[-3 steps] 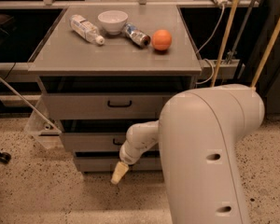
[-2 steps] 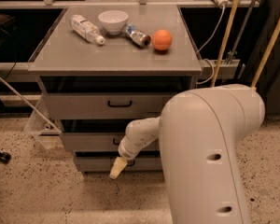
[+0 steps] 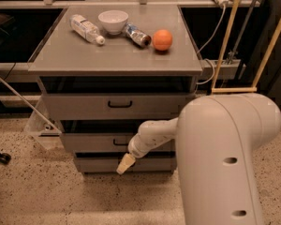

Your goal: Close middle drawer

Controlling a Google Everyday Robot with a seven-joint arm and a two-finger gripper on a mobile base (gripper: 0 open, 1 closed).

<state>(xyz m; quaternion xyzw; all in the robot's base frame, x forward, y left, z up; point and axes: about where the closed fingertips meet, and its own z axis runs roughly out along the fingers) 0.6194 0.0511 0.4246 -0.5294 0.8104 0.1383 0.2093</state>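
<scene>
Gripper (image 3: 125, 164) sits low in front of the table (image 3: 117, 60), pointing down and left, its pale tip over the front of the lowest drawer (image 3: 93, 164) and just under the lower edge of the middle drawer (image 3: 89, 142). Can't tell whether it's open or closed, and nothing shows in its grasp. Can't tell either whether the tip touches a drawer front. The wrist and forearm (image 3: 152, 136) run up and right from it, crossing the right half of the middle drawer's front and covering part of its dark handle (image 3: 118, 143). The middle drawer is second of three, with a dark gap above its front; can't tell how far out it stands. Above it is the top drawer (image 3: 79, 107), wider front, dark loop handle (image 3: 120, 105) at centre. On the table top, left to right: a clear bottle (image 3: 86, 29) lying on its side, a white bowl (image 3: 113, 21) upright, a metal drink can (image 3: 136, 35) lying just beside the bowl, and an orange (image 3: 162, 40) near that. The robot's big white arm housing (image 3: 225, 158) fills the right foreground. Wooden poles (image 3: 227, 36) and a white cable (image 3: 214, 29) are right of the table. A clear plastic bin (image 3: 40, 125) is at its left, on the speckled floor (image 3: 47, 196).
</scene>
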